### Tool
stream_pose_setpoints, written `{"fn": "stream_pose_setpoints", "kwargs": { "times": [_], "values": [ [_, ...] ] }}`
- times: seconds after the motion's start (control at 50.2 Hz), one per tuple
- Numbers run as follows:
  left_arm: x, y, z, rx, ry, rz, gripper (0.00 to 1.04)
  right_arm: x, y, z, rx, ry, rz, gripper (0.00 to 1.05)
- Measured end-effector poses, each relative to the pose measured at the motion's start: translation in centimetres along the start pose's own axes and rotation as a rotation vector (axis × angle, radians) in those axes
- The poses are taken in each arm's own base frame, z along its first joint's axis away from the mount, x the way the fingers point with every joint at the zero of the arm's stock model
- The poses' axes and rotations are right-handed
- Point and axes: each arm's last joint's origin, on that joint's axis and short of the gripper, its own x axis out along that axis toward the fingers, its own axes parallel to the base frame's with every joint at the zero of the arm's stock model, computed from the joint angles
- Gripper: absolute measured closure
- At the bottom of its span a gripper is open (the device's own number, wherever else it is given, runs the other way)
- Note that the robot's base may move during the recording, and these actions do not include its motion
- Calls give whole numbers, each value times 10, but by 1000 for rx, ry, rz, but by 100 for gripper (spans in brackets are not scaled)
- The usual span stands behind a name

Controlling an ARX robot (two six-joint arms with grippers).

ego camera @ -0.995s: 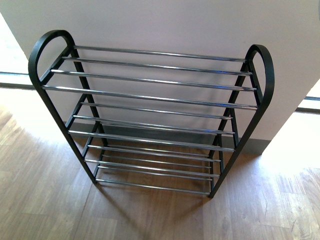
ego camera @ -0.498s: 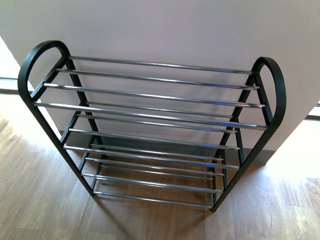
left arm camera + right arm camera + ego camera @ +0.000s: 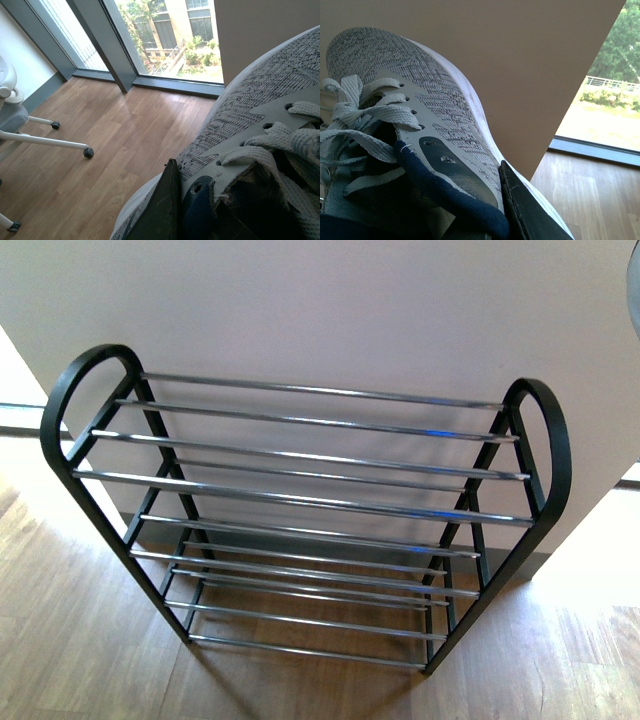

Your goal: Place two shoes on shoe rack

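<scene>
Front view: the shoe rack (image 3: 305,510) stands dead centre, its back to the pale wall (image 3: 330,300) at 12 o'clock, with wood floor (image 3: 70,640) from 8 round to 4 o'clock. Its chrome bars are bare.

Left wrist view: only here does the left gripper (image 3: 180,207) show, clamped on a grey knit shoe (image 3: 250,110), one dark finger (image 3: 165,210) against its side. A wheeled chair (image 3: 50,140) and a window (image 3: 165,35) lie beyond.

Right wrist view: the right gripper (image 3: 497,210) is clamped on a second grey shoe (image 3: 435,110), whose laces (image 3: 365,125) hide much.
</scene>
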Motion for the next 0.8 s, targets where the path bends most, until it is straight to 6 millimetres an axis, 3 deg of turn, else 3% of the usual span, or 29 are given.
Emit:
{"fn": "stream_pose_setpoints", "kwargs": {
  "times": [0.478, 0.617, 0.796],
  "values": [
    [0, 0, 0, 0, 0, 1, 103, 5, -1, 4, 53, -35, 71, 103],
    [0, 0, 0, 0, 0, 1, 103, 36, 1, 18, 213, 122, 90, 103],
    [0, 0, 0, 0, 0, 1, 103, 95, 10, 42, 369, 297, 36, 103]
  ]
}}
